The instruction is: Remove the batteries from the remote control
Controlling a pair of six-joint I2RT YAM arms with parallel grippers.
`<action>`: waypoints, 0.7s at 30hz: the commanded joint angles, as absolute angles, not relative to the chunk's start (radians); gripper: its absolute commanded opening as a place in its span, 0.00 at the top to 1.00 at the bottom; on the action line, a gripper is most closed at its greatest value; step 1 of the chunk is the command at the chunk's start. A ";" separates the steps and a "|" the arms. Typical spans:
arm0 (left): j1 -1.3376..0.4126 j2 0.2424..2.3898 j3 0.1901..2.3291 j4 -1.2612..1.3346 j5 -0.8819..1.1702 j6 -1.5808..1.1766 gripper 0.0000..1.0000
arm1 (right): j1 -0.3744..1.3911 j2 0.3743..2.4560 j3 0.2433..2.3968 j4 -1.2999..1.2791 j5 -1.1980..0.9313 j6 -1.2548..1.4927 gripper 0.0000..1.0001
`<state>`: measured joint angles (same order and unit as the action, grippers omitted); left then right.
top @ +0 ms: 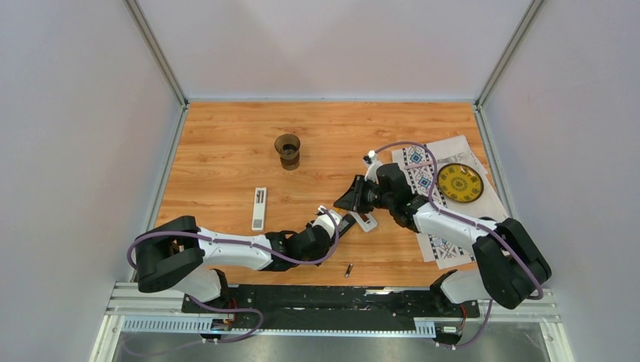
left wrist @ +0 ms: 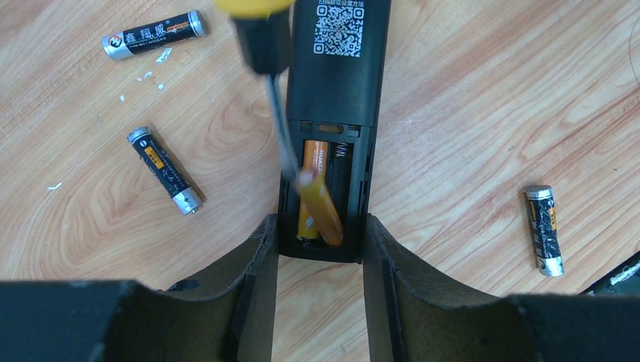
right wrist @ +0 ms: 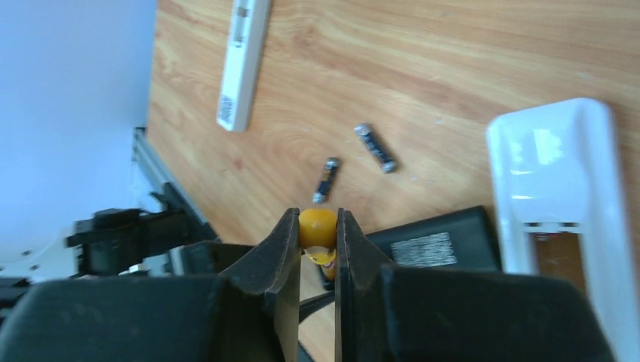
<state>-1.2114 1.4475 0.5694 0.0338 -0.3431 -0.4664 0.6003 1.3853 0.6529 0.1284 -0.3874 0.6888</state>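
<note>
Frankly, left tool (left wrist: pixel 318 234) clamping the black plastic remote (left wrist: pixel 343 68), I fear the yellow-handled screwdriver (left wrist: pixel 260 41) gripped in my right tool (right wrist: pixel 315 219) slipping, flinging the orange cylindrical battery (left wrist: pixel 321 211).

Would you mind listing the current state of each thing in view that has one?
Black remote: back up, battery compartment open.
Left gripper: shut on the black remote's end.
Seated orange battery: in its slot.
Tilted orange battery: askew in the compartment.
Screwdriver: tip at the tilted orange battery.
Right gripper: shut on the screwdriver.
Dark batteries: out, lying loose on the table.
White remote: lying flat, untouched.
</note>
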 commanded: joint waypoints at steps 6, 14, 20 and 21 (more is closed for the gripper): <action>-1.213 1.460 0.528 -0.005 -0.318 -0.509 1.00 | 0.650 1.322 0.664 0.120 -0.568 0.815 1.00; -1.212 1.365 0.509 -0.006 -0.331 -0.528 0.68 | 0.643 1.324 0.712 0.100 -0.497 0.792 1.00; -1.210 1.264 0.485 -0.009 -0.328 -0.548 0.31 | 0.631 1.330 0.745 0.103 -0.492 0.790 1.00; -1.210 1.252 0.480 -0.006 -0.328 -0.549 0.29 | 0.627 1.328 0.749 0.101 -0.492 0.790 1.00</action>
